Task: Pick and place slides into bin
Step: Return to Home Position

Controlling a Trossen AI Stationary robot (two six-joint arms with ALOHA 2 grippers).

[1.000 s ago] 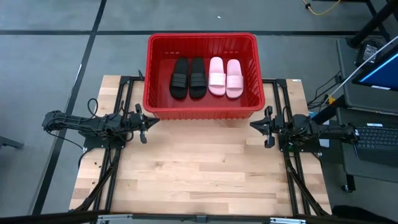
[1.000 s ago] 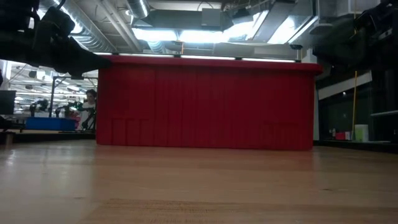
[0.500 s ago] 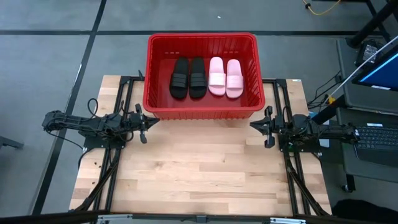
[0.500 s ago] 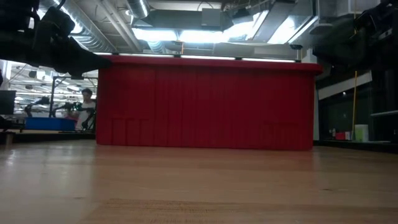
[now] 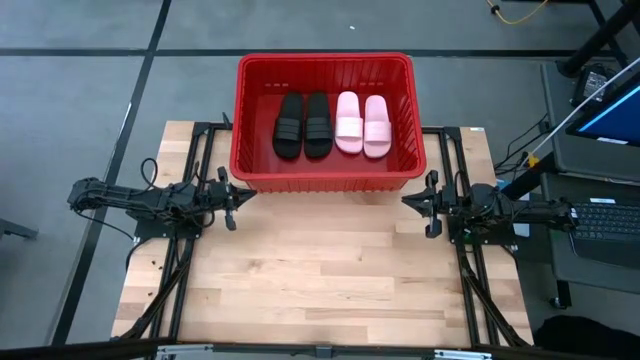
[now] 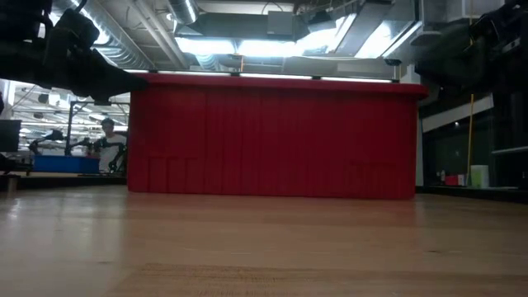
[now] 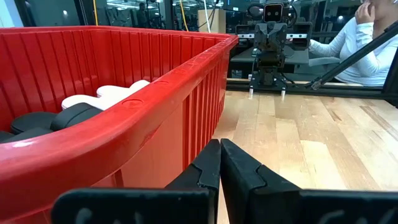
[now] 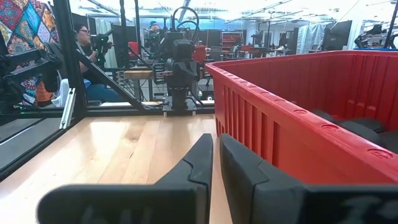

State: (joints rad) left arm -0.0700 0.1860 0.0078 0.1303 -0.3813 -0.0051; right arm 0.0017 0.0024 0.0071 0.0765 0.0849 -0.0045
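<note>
Since a second ago you have moved nothing: both arms lie as they did. Only the person [image 6: 107, 132] in the room behind the table, seen in the low view, has shifted a little toward that picture's left.

Your left gripper [image 5: 232, 200] is held well above the left part of the wooden table [image 5: 320, 290]. It points inward, just off the near left corner of the red bin [image 5: 325, 62], and its fingers [image 7: 205, 168] are pressed together on nothing. Your right gripper [image 5: 418, 203] mirrors it over the right part, near the bin's other near corner, its fingers likewise closed and empty.

The bin stands at the table's far side. All four slides lie flat in it, side by side: the two black slides [image 5: 303, 125] on the left and the two pink slides [image 5: 361, 124] on the right. Grey floor surrounds the table, and a desk with a keyboard [image 5: 605, 222] stands to its right.
</note>
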